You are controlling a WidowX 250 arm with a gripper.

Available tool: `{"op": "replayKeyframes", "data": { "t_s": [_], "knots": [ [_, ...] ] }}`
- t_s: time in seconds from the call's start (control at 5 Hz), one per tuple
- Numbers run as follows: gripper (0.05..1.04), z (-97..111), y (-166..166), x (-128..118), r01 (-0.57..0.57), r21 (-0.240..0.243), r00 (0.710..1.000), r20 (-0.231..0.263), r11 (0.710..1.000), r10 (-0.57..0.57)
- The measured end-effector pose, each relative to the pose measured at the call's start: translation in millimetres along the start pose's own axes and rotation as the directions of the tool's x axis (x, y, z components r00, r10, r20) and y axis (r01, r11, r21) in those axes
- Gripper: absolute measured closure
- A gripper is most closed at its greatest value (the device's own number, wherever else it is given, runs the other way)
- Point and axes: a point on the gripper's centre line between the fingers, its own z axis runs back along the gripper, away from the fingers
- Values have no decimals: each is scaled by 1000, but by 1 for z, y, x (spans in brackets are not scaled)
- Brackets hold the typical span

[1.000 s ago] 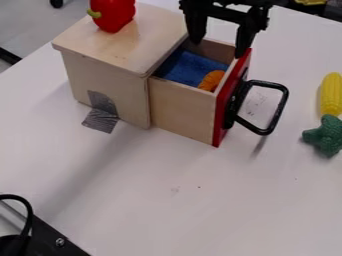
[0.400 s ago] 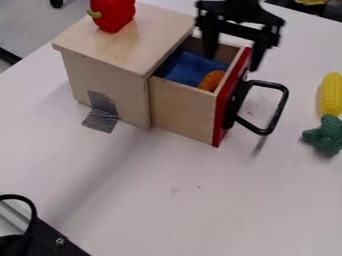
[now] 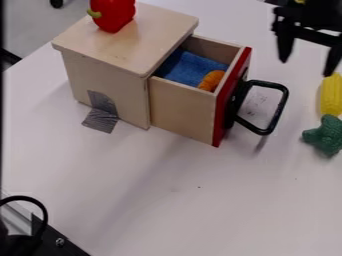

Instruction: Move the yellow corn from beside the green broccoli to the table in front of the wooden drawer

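My gripper (image 3: 306, 67) hangs open at the upper right, its two fingers spread and nothing between them. Just below its right finger lies a yellow corn cob (image 3: 330, 96), with a green broccoli piece (image 3: 326, 135) touching or nearly touching the cob's lower end. To the left, a wooden box (image 3: 107, 75) has its drawer (image 3: 184, 107) pulled out; the drawer has a red front and a black handle (image 3: 279, 107). Inside it are a blue cloth (image 3: 192, 68) and an orange item (image 3: 212, 80). A red pepper (image 3: 115, 14) stands on the box top.
Grey tape (image 3: 101, 119) holds the box to the white table (image 3: 200, 200). A black metal part with a looped cable (image 3: 45, 220) occupies the lower left corner. Grey floor shows at the upper left.
The gripper has moved right, from above the open drawer to near the corn, with its fingers still apart. Box, drawer and toys have stayed put; the cable at lower left shifted slightly.
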Motion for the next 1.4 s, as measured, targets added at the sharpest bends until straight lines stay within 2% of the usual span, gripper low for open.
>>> {"op": "replayKeyframes", "data": {
  "t_s": [0.2, 0.4, 0.6, 0.8, 1.0, 1.2, 1.4],
  "knots": [
    [84, -12, -14, 19, 3, -25, 1000, 15, 1000, -3],
    [84, -37, -19, 29, -51, -36, 999, -15, 998, 51],
    [84, -58, -19, 28, -95, -29, 993, -65, 995, 93],
    [84, -85, -18, 18, -125, 1, 982, -144, 992, 124],
    [118, -91, -18, 15, -126, 23, 978, -164, 992, 128],
    [383, -91, -15, 16, -97, 43, 982, -156, 994, 103],
    [451, -72, -15, 36, -51, 66, 994, -89, 997, 57]
  ]
}}
